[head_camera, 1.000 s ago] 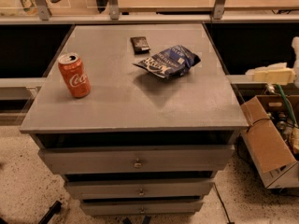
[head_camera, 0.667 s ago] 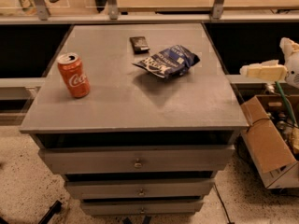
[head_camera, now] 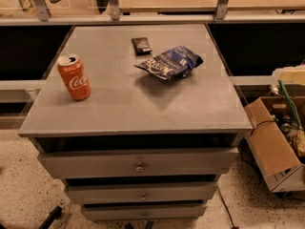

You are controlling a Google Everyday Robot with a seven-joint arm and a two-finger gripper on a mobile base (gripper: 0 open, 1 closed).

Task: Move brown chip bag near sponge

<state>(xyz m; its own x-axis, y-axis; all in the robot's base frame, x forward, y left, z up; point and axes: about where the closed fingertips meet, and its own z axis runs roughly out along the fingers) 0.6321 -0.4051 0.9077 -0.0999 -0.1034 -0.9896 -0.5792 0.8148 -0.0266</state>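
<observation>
No sponge shows in the camera view. A small dark flat packet (head_camera: 141, 45) lies at the back middle of the grey cabinet top (head_camera: 124, 109); I cannot tell if it is the brown chip bag. A blue chip bag (head_camera: 169, 62) lies crumpled just right of it. A pale part that looks like my gripper (head_camera: 289, 75) sits at the right edge, off the cabinet and well away from both packets, mostly cut off by the frame.
A red cola can (head_camera: 74, 77) stands upright on the left of the top. An open cardboard box (head_camera: 274, 147) with clutter sits on the floor to the right. A shelf rail (head_camera: 152, 18) runs behind the cabinet, and drawers (head_camera: 138, 163) are below.
The pale gripper part at the right edge has drawn back to the right and shows less. The can and both packets have not moved.
</observation>
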